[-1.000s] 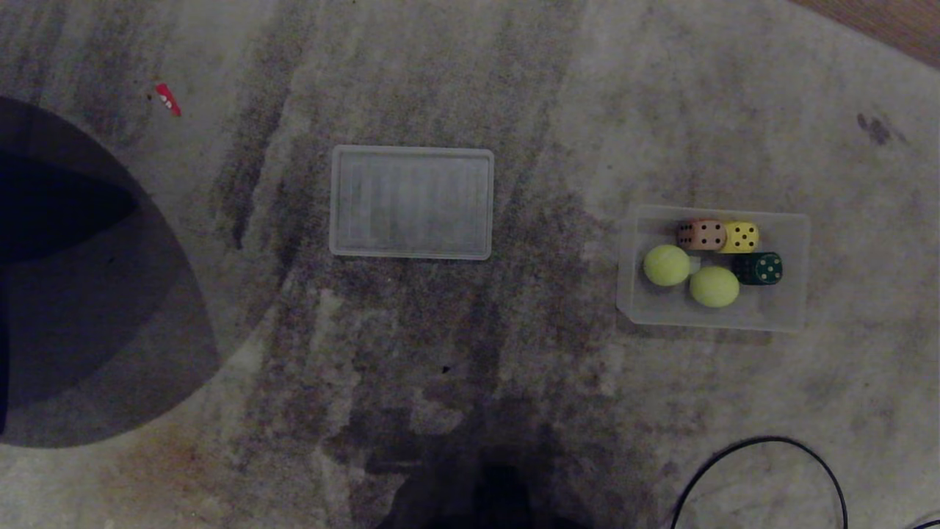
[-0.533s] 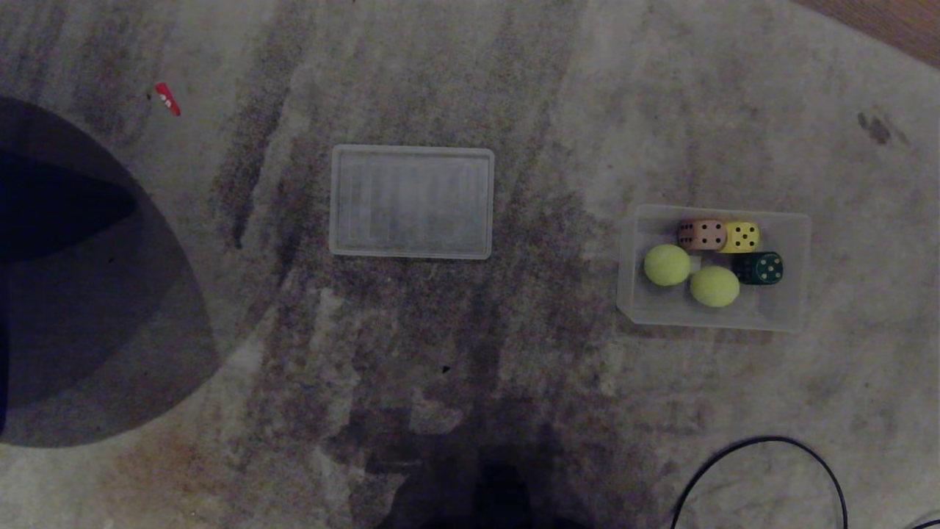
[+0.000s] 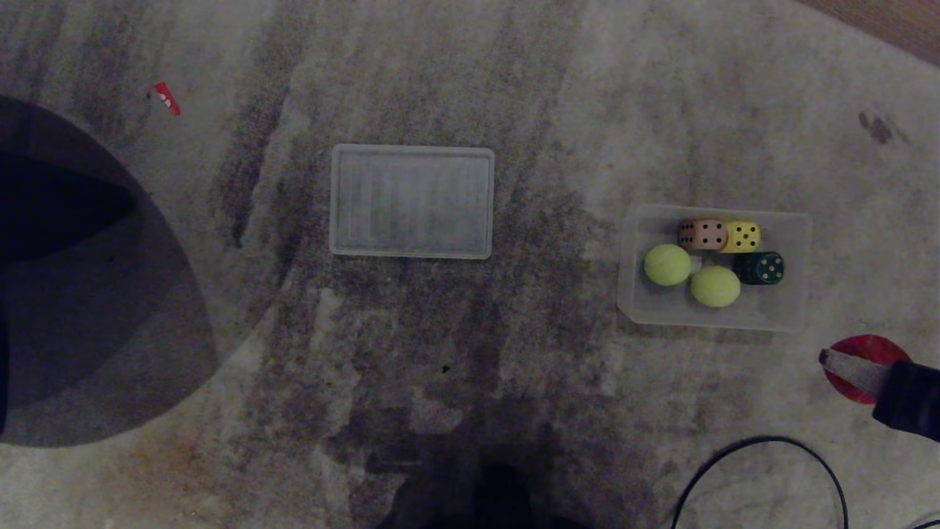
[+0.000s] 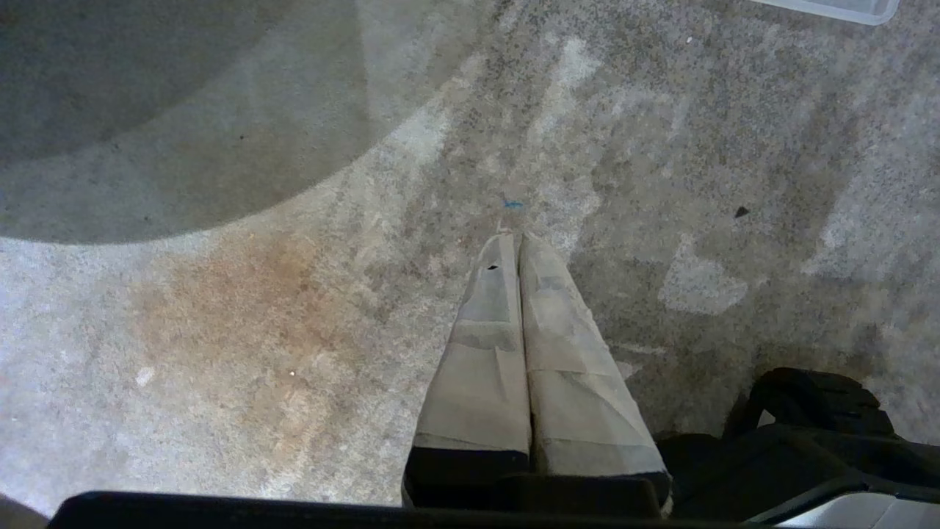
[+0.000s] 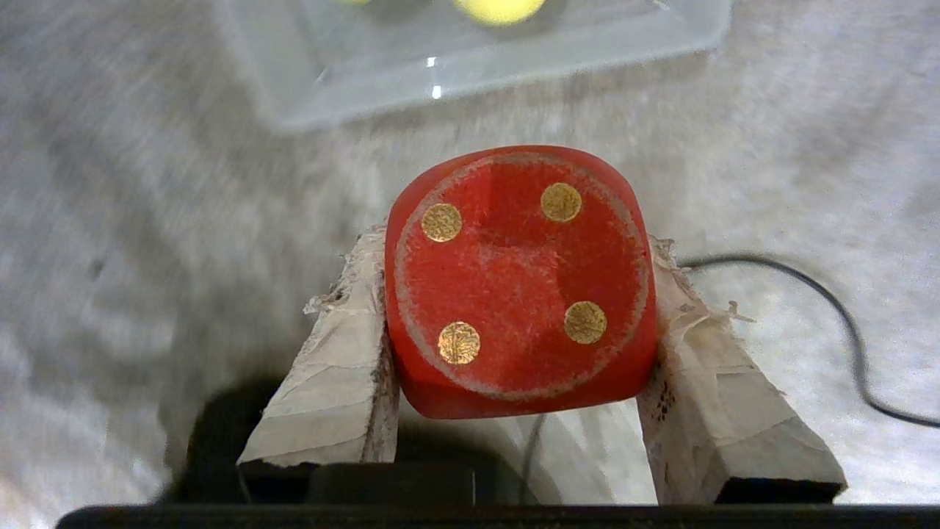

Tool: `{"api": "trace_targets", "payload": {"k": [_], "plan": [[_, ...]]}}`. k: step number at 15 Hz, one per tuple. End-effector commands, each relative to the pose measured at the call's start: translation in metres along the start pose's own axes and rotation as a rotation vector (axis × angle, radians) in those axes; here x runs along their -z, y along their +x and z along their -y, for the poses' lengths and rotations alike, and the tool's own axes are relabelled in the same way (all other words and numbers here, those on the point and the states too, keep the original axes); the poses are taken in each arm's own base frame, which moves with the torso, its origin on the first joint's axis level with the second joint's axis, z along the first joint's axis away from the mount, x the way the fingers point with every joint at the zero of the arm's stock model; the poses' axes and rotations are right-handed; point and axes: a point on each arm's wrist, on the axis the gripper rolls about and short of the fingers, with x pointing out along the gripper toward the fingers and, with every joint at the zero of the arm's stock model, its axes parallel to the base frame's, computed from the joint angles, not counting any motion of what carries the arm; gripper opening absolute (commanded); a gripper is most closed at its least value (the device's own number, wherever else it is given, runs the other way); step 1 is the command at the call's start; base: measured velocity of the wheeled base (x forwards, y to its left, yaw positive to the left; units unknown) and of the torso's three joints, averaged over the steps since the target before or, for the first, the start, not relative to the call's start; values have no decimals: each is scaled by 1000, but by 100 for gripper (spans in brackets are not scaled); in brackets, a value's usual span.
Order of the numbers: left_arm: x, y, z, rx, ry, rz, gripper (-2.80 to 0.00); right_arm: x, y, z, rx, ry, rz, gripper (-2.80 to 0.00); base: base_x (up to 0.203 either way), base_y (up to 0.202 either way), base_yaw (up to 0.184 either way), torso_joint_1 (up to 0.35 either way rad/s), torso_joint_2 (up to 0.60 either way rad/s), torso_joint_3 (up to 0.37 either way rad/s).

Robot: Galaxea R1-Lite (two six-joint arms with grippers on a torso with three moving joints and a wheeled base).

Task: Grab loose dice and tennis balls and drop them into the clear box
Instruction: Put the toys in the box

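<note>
carpet (image 3: 514, 88) carries everything. clear box (image 3: 797, 308) sits open toward the carpet's right edge, its lid (image 3: 411, 202) lying flat well apart near the middle. inside the box: two tennis balls (image 3: 667, 264), tan die (image 3: 701, 234), yellow die (image 3: 742, 236) and a dark green die (image 3: 760, 268), spread from the far side into the near half. right gripper (image 5: 518, 308) hangs near the box's near right corner, fingers (image 5: 334, 367) clamped on two opposite faces of the red die (image 5: 518, 283), about half open. left gripper (image 4: 520, 253) parked over bare carpet, fingers pressed together, empty. risks: release short of the wall and the die lands on carpet; dropped onto the balls it could bounce out; a low approach could clip the box wall and shove the light box; cable (image 3: 764, 448) nearby could snag the arm.
</note>
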Motion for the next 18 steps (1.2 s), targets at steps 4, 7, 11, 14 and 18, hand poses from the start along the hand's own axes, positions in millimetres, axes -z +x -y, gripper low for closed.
{"api": "trace_targets", "payload": {"k": [4, 7, 11, 14, 18], "plan": [[0, 0, 0, -1, -1, -1, -280, -5, 89, -4, 1, 78, 51, -280, 0, 0, 0, 0, 0, 0], [0, 0, 0, -1, -1, -2, -280, -18, 113, -14, -57, 115, 162, -280, 0, 0, 0, 0, 0, 0], [0, 0, 0, -1, -1, -2, -280, -33, 127, -26, -129, 227, 242, -280, 0, 0, 0, 0, 0, 0], [0, 0, 0, -1, -1, -2, -280, -33, 132, -34, -185, 277, 251, 0, 0, 0, 0, 0, 0, 0], [0, 0, 0, -1, -1, -1, -280, -36, 130, -40, -250, 277, 290, 0, 0, 0, 0, 0, 0, 0]]}}
